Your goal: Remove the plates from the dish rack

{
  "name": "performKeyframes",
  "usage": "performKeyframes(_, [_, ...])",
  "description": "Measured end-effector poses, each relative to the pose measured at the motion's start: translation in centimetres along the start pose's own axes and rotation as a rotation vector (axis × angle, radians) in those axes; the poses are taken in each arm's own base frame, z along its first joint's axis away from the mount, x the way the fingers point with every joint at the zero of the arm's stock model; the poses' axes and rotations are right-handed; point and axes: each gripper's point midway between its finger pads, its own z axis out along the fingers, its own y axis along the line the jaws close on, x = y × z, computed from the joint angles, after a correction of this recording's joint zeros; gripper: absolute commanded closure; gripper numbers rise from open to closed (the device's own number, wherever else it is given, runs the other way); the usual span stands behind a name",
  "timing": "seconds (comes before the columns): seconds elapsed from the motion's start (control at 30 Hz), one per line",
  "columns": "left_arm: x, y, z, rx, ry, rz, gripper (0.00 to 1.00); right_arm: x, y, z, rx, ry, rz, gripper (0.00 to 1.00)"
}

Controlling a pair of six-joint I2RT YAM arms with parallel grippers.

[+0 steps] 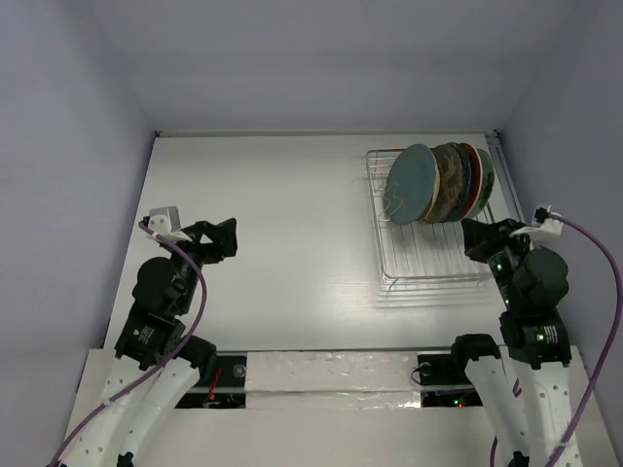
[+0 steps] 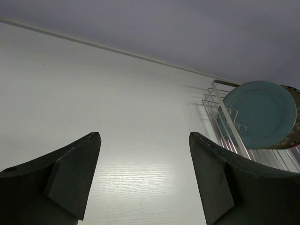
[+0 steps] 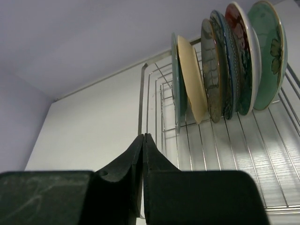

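Judging from how things lie, nothing's been unloaded so far: the plates are all packed upright at the 12 o'clock end of the dish rack, which is parked around 2 o'clock on the table. At least five can be counted in the right wrist view, with the teal plate on the outside. No plate is seen out on the table, so the whole job is left. The left gripper is spread wide with nothing held or touched, way off at 9 o'clock. The right gripper is pressed fully together on nothing, just beside the rack's 4 o'clock edge and clear of the plates.
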Motion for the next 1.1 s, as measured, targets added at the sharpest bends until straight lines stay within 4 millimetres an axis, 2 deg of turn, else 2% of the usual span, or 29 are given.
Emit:
performKeyframes(0.17, [0.4,0.2,0.0,-0.007,0.015,0.011,0.29,1.9,-1.4,2.1,0.06,0.093,-0.001,1.0])
performKeyframes(0.27, [0.4,0.2,0.0,-0.007,0.015,0.011,0.41,2.7,-2.0,2.9,0.086,0.129,0.001,1.0])
performKeyframes(0.3, [0.4,0.2,0.0,-0.006,0.015,0.012,0.46,2.8,-2.1,3.1,0.092,0.134,0.001,1.0])
performKeyframes(0.33, [0.4,0.2,0.0,-0.007,0.014,0.011,0.6,2.9,-2.3,3.3,0.1,0.139,0.001,1.0])
performKeyframes(0.4, [0.4,0.2,0.0,-0.007,0.015,0.007,0.79,3.0,-2.6,3.8,0.115,0.142,0.0,1.0])
performKeyframes(0.43, [0.4,0.2,0.0,-0.007,0.014,0.011,0.93,3.1,-2.8,4.2,0.125,0.143,0.0,1.0])
performKeyframes(0.47, [0.4,0.2,0.0,-0.006,0.015,0.006,0.99,3.3,-3.2,4.6,0.14,0.15,-0.001,1.0])
performKeyframes(0.57, [0.5,0.2,0.0,-0.008,0.018,0.01,1.0,4.1,-4.2,6.4,0.183,0.18,-0.003,1.0])
performKeyframes(0.6, [0.5,0.2,0.0,-0.008,0.018,0.009,1.0,4.5,-4.7,7.0,0.203,0.195,-0.006,0.89])
performKeyframes(0.7, [0.5,0.2,0.0,-0.008,0.018,0.008,1.0,5.5,-5.9,9.0,0.251,0.24,-0.017,0.64])
performKeyframes(0.73, [0.5,0.2,0.0,-0.008,0.019,0.008,0.98,5.7,-6.1,9.5,0.262,0.254,-0.02,0.62])
performKeyframes(0.97, [0.6,0.3,0.0,-0.01,0.022,0.008,0.86,6.7,-6.2,13.6,0.267,0.315,-0.053,0.62])
performKeyframes(1.1, [0.6,0.3,-0.1,-0.01,0.023,0.008,0.82,7.9,-6.2,14.9,0.261,0.347,-0.067,0.68])
